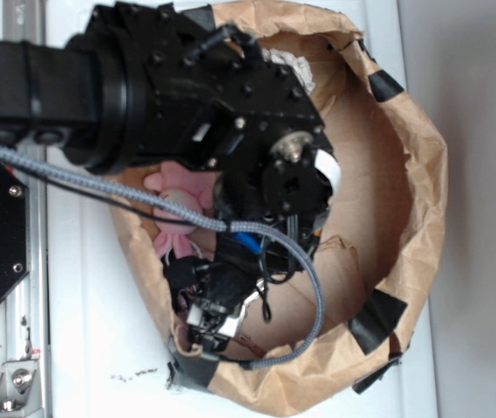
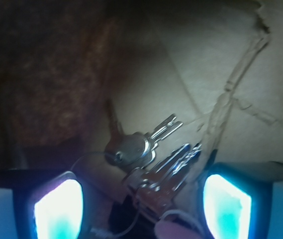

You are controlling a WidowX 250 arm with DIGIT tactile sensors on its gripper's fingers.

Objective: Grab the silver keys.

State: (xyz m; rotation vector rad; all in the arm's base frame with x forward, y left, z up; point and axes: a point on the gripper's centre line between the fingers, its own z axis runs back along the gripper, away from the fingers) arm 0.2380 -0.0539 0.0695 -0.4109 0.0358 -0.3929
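gripper point(image 2: 143, 199): jaws sitting spread, fingers point(image 2: 59, 209) either side of the keys – not pinching anything
silver keys point(image 2: 148, 154): lying bunched btwn the fingers, on paper bag point(image 1: 422, 174) floor
pink bunny point(image 1: 178, 187): peeking out under arm

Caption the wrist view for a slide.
Silver keys lying on brown paper, framed between the gripper's two spread, glowing fingers.

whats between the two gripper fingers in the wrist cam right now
The silver keys lie in the gap between the two lit fingers, on the brown paper. Only the wrist view shows this; the arm blocks it in the exterior view.
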